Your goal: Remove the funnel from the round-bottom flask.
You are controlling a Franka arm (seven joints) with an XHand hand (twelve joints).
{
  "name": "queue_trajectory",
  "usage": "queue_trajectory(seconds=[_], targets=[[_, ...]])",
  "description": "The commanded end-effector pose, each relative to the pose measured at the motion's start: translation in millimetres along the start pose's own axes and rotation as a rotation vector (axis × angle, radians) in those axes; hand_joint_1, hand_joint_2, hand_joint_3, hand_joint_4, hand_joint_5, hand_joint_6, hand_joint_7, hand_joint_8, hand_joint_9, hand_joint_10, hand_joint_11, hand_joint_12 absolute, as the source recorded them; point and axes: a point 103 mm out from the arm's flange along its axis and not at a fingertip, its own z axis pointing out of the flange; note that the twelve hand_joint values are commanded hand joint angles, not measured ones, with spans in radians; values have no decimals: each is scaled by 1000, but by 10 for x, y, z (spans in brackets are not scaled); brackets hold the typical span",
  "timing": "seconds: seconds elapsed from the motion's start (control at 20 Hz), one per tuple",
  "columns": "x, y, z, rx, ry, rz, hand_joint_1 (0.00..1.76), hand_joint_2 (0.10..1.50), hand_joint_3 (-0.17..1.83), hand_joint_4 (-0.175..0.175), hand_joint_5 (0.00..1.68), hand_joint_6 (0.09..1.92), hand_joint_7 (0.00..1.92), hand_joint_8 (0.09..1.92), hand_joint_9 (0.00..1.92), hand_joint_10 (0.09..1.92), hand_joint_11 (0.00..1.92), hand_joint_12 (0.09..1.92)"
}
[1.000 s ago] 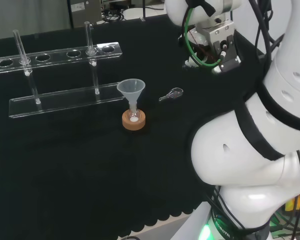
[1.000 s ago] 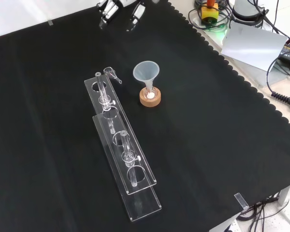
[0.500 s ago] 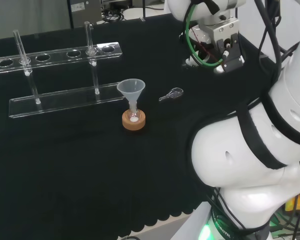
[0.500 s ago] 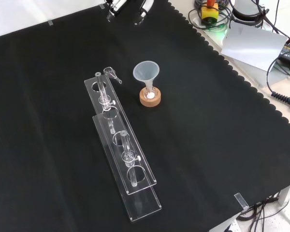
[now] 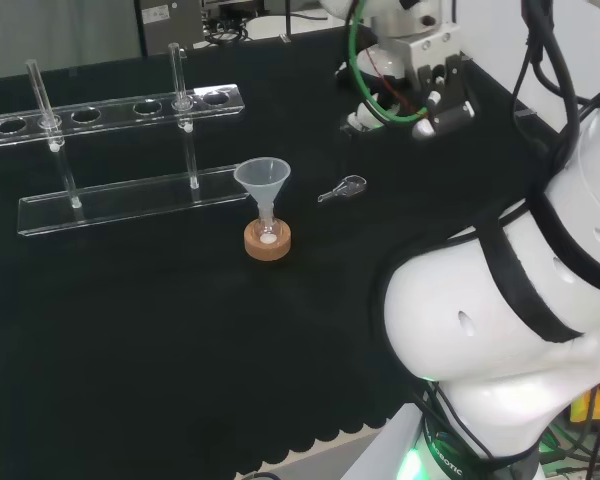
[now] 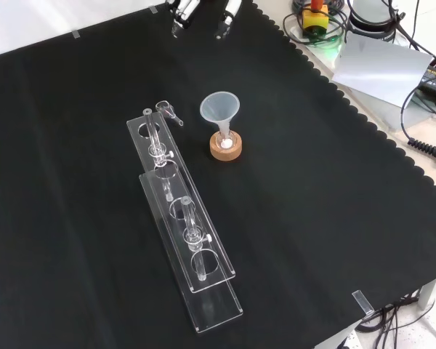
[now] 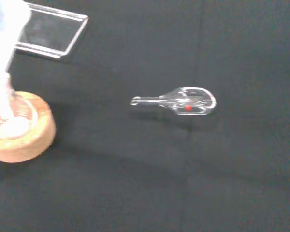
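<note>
The hand [image 6: 203, 9] is up high, well away from the funnel [image 6: 219, 109]. In the front view, fingers [image 6: 180, 12] poke in from the top edge, far behind the funnel. I can tell that the hand is open, since its two fingers stand apart.

The funnel is see-through and stands upright with its wide mouth up. Its thin stem goes down into the round-bottom flask [image 5: 267, 235]. The flask sits in a cork ring [image 6: 226, 148], which is its stand on the black cloth [image 6: 312, 218]. Something small and white shows at the bottom of the flask, in the middle of the cork ring.

In the head view, a small clear glass piece [image 5: 342, 188] lies flat on the cloth just to the right of the funnel. In the wrist view it has a tiny red spot inside.

In the head view, a long clear rack [image 5: 120, 150] stands just behind and to the left of the funnel. Thin clear tubes [image 5: 179, 72] stand upright in it.
</note>
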Motion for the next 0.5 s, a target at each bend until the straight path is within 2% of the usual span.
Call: queue_trajectory(seconds=[0.05, 0.5], targets=[[411, 157, -74, 92, 16, -88, 601, 1004, -175, -33, 294, 87, 268, 603, 706, 87, 338, 1339], [726, 413, 65, 203, 32, -161, 502, 948, -175, -34, 138, 87, 130, 622, 607, 87, 292, 1388]])
